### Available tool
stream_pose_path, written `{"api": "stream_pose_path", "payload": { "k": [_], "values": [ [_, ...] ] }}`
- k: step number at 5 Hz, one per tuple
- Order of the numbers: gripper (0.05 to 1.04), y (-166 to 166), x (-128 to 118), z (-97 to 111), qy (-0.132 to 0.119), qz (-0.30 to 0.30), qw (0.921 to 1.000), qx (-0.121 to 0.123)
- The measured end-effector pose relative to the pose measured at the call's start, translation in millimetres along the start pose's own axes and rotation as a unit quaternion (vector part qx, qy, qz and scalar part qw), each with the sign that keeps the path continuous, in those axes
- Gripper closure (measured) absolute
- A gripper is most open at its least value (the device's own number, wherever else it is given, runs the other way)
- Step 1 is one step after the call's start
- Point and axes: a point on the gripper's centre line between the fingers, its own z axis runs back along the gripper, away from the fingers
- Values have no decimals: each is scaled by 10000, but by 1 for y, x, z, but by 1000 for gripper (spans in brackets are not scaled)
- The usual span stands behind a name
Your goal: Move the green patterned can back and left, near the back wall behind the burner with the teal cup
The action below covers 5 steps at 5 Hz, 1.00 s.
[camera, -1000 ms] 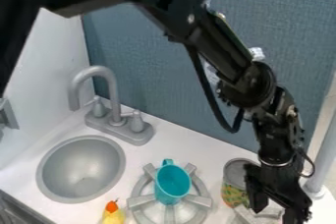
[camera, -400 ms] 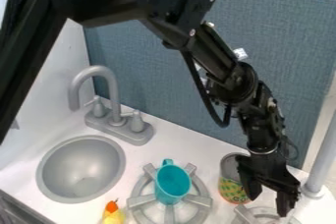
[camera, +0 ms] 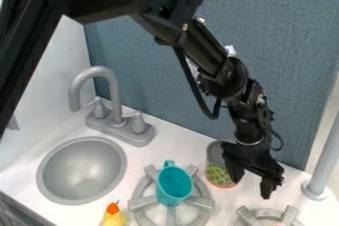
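The black gripper (camera: 252, 182) hangs low over the white counter at the lower right, its two fingers spread apart with a gap between them. Close against its left finger stands a grey-topped can (camera: 216, 169) with a green and yellow patterned side; the finger covers part of the can's right side, and whether they touch is hard to tell. Left of the can, a teal mug (camera: 173, 185) rests on a grey burner (camera: 204, 202). A yellow toy with an orange top (camera: 114, 216) lies at the bottom edge.
On the left are a round grey sink (camera: 82, 171) and a faucet (camera: 112, 91). A second burner (camera: 268, 215) sits at the lower right, near a grey post (camera: 323, 165). A blue-grey panel (camera: 285, 46) stands behind.
The gripper has moved left and toward the back panel. The can has shifted the same way beside it, uncovering more of the lower-right burner. The mug and yellow toy have stayed put.
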Motion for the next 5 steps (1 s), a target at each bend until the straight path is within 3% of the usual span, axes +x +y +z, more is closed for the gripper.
{"api": "stream_pose_path", "payload": {
  "k": [1,2,3,4,5],
  "values": [
    [81,11,-1,0,43,-49,9996,278],
    [81,20,2,1,-94,39,9982,585],
    [81,30,-6,17,-394,490,9939,903],
    [81,29,-5,22,-553,485,9934,875],
    [81,25,-21,33,-639,430,9944,720]
  ]
}}
